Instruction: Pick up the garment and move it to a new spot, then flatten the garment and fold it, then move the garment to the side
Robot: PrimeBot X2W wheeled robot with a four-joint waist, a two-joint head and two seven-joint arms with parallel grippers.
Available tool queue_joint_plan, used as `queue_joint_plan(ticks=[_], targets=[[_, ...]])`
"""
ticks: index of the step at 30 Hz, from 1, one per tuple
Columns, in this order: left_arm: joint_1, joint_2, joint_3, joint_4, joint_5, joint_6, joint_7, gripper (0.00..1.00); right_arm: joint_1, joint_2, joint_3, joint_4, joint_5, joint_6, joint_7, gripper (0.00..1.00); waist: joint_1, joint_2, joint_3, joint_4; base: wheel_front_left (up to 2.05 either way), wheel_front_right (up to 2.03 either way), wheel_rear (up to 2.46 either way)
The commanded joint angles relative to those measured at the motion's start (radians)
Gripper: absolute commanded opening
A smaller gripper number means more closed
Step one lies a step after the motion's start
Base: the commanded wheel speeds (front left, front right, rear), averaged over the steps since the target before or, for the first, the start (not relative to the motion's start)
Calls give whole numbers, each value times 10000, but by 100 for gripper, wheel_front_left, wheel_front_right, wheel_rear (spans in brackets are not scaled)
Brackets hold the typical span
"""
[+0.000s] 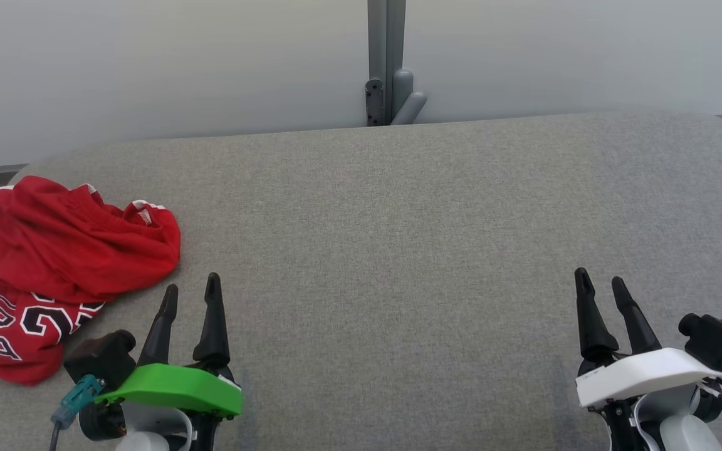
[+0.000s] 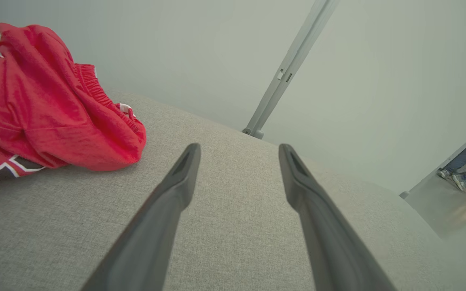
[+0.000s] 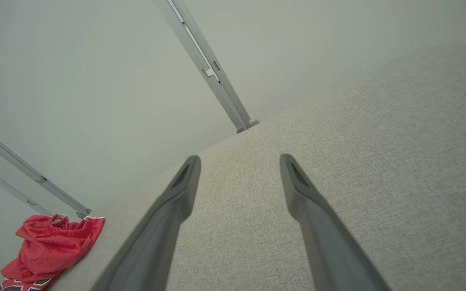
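Observation:
A crumpled red garment (image 1: 73, 250) with white trim and black-and-white lettering lies in a heap at the left edge of the grey fabric table (image 1: 398, 238). My left gripper (image 1: 192, 289) hovers just right of and below the heap, open, nothing between its fingers. In the left wrist view the garment (image 2: 47, 109) lies up and left of the open left gripper (image 2: 239, 150). My right gripper (image 1: 600, 279) stands open at the lower right, far from the cloth. The right wrist view shows the garment (image 3: 51, 246) small at the lower left, beyond the open right gripper (image 3: 239, 159).
A grey post with a bracket (image 1: 387, 69) rises behind the table's far edge against a pale wall. The table's corners are rounded at the far left and far right. A person's legs (image 2: 465, 163) show in a doorway in the left wrist view.

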Motion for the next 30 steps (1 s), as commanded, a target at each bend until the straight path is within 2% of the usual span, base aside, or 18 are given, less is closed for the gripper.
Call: queue_joint_plan(ticks=[1, 10, 30], targets=[[-7, 73, -36, -168, 346, 64, -117, 100, -37, -57, 46, -101, -372, 3, -124, 100, 0, 0, 0, 5, 0, 0, 0], [44, 83, -128, -320, 1393, 200, -331, 100, 17, -72, 175, -180, -1454, 4, -375, 100, 0, 0, -11, -9, 0, 0, 0], [80, 238, -590, -413, 3298, 357, -746, 100, 38, -91, 487, -375, -2975, 4, -839, 100, 0, 0, -76, -71, 0, 0, 0]])
